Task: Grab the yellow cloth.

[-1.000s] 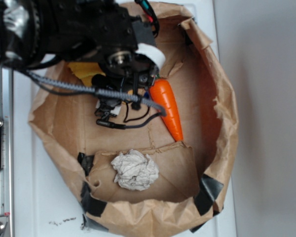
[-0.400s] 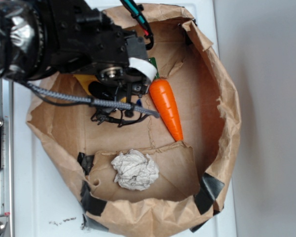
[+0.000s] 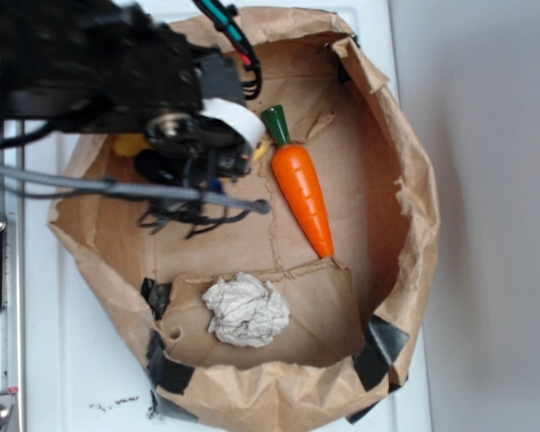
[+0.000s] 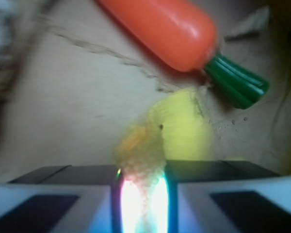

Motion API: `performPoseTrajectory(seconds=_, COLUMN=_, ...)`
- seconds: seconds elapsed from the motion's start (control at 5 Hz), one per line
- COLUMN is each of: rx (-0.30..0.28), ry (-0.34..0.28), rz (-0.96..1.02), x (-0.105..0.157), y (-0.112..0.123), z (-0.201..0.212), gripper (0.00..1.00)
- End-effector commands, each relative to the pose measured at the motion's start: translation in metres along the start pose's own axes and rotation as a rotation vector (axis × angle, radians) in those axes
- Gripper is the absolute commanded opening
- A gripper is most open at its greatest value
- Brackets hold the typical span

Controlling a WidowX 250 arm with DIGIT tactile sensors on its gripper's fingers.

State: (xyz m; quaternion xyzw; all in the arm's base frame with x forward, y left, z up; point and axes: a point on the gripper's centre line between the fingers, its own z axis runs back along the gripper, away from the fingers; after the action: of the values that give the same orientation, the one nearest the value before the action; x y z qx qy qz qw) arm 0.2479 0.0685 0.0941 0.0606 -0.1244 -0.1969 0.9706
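In the wrist view the yellow cloth (image 4: 177, 128) is pinched between my gripper's (image 4: 141, 172) two fingers, its bunched end squeezed in the narrow gap and the rest hanging out toward the brown paper floor. In the exterior view my gripper (image 3: 202, 166) hangs at the upper left inside the paper bag, mostly hidden under the black arm. Only small patches of the yellow cloth (image 3: 129, 144) show beside it.
An orange toy carrot (image 3: 306, 193) with a green top lies just right of the gripper, also at the top of the wrist view as the carrot (image 4: 160, 29). A crumpled whitish paper ball (image 3: 246, 310) sits at the front. The torn paper bag wall (image 3: 405, 180) rings everything.
The arm has moved left with the cloth in its fingers. The carrot's green top, covered before, now shows, and less yellow is visible under the arm.
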Motion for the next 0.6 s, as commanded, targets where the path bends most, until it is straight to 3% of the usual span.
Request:
performPoseTrajectory(seconds=0.0, rx=-0.074, ry=-0.052, rz=0.123, x=0.056, y=0.012, z=0.065, gripper=0.00)
performPoseTrajectory(seconds=0.2, rx=-0.027, ry=0.013, rz=0.296, x=0.072, y=0.009, z=0.065, gripper=0.00)
performPoseTrajectory(seconds=0.4, rx=0.017, ry=0.020, rz=0.405, x=0.075, y=0.002, z=0.067, gripper=0.00)
